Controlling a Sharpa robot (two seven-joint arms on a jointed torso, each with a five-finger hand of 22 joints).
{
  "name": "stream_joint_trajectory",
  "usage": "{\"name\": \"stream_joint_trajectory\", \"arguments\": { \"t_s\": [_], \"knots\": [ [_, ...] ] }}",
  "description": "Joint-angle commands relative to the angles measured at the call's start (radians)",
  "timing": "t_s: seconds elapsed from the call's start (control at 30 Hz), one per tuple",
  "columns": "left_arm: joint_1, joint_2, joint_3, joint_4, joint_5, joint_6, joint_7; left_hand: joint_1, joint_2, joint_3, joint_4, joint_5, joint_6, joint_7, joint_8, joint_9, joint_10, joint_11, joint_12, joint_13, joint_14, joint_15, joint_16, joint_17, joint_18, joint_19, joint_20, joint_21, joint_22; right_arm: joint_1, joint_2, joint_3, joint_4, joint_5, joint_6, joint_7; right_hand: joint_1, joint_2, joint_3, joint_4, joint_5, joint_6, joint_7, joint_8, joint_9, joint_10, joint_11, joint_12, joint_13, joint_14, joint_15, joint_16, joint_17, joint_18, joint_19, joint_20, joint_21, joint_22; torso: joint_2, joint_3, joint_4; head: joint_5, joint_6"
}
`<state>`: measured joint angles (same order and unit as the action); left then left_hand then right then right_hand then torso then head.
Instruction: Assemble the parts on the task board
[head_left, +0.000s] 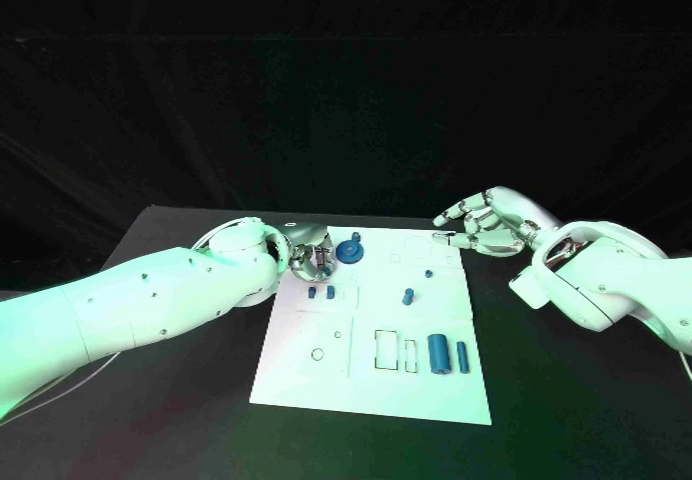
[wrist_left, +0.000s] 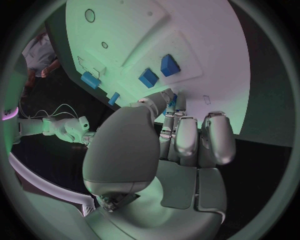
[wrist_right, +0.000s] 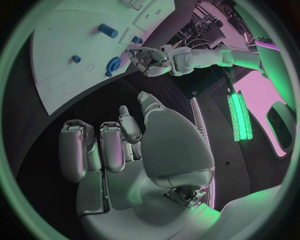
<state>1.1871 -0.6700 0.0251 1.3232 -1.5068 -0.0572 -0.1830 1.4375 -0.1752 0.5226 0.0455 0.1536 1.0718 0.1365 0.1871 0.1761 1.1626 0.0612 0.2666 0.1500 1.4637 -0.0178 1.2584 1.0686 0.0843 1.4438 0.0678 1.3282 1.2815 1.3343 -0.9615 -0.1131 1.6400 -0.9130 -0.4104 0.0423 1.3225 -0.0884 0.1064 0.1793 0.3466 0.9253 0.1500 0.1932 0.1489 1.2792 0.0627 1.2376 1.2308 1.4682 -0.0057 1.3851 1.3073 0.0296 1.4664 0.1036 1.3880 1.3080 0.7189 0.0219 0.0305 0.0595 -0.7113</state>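
From the head view, the white task board (head_left: 368, 370) lies in the middle of the black counter (head_left: 173, 400), with blue parts scattered over it: a round part (head_left: 353, 251) near its far left corner, two small parts (head_left: 323, 293) just nearer, a small peg (head_left: 410, 296) near the middle and two cylinders lying flat by its right edge. The left robot hand (head_left: 306, 254) sits at the far left corner just beside the round part; whether it grips anything cannot be told here. The right robot hand (head_left: 483, 225) hovers off the far right corner, fingers apart and holding nothing. In the left wrist view, the left robot hand (wrist_left: 181, 140) has its fingers curled toward the board (wrist_left: 206, 45), with a blue part (wrist_left: 173, 99) at the fingertips, contact unclear. In the right wrist view, the right robot hand (wrist_right: 119, 150) is spread and empty above the counter, and the left robot hand (wrist_right: 149, 60) is seen beside the round part (wrist_right: 114, 64).
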Motion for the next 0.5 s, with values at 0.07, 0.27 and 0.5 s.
{"name": "stream_joint_trajectory", "arguments": {
  "t_s": [0.07, 0.27, 0.5],
  "knots": [
    [-0.001, 0.000, -0.001, 0.001, -0.007, 0.027, -0.001, -0.011, 0.001, -0.007, 0.000, -0.005, 0.008, -0.003, -0.004, -0.001, 0.007, 0.001, -0.006, -0.001, 0.010, -0.001, 0.004, -0.001, -0.013, -0.002, 0.000, 0.004, -0.001, -0.001, -0.001, 0.000, 0.001, -0.006, 0.003, 0.006, -0.003, 0.004, 0.001, 0.006, 0.003, -0.003, 0.000, 0.005, -0.001, -0.002, 0.002, 0.000, 0.001, 0.047, -0.007, -0.005, 0.045, 0.015, 0.009, -0.010, -0.004, 0.142, 0.000, -0.0003, 0.0017, -0.001, -0.002],
    [-0.002, 0.001, -0.001, 0.000, -0.007, 0.023, 0.003, -0.012, 0.000, -0.008, 0.000, -0.004, 0.007, -0.003, -0.006, -0.001, 0.009, 0.000, -0.007, 0.000, 0.010, -0.001, 0.005, -0.002, -0.013, -0.002, 0.000, 0.003, -0.001, -0.001, -0.001, 0.000, 0.001, -0.006, 0.003, 0.006, -0.003, 0.004, 0.001, 0.006, 0.003, -0.003, 0.000, 0.005, -0.001, -0.002, 0.002, 0.000, 0.001, 0.047, -0.007, -0.005, 0.045, 0.015, 0.009, -0.010, -0.004, 0.142, -0.001, -0.0009, 0.0007, 0.001, -0.001],
    [-0.002, 0.002, -0.001, 0.000, -0.006, 0.021, 0.004, -0.019, -0.002, -0.013, -0.002, -0.003, -0.024, -0.003, -0.035, -0.012, 0.017, 0.000, -0.020, 0.001, 0.009, -0.002, 0.007, -0.005, -0.013, -0.002, -0.001, 0.003, 0.000, -0.001, -0.001, 0.000, 0.000, -0.006, 0.003, 0.006, -0.003, 0.004, 0.001, 0.006, 0.003, -0.003, 0.000, 0.005, -0.001, -0.002, 0.002, 0.000, 0.001, 0.047, -0.007, -0.005, 0.045, 0.015, 0.009, -0.010, -0.004, 0.142, 0.000, -0.0007, 0.0009, 0.001, 0.000]
  ]
}}
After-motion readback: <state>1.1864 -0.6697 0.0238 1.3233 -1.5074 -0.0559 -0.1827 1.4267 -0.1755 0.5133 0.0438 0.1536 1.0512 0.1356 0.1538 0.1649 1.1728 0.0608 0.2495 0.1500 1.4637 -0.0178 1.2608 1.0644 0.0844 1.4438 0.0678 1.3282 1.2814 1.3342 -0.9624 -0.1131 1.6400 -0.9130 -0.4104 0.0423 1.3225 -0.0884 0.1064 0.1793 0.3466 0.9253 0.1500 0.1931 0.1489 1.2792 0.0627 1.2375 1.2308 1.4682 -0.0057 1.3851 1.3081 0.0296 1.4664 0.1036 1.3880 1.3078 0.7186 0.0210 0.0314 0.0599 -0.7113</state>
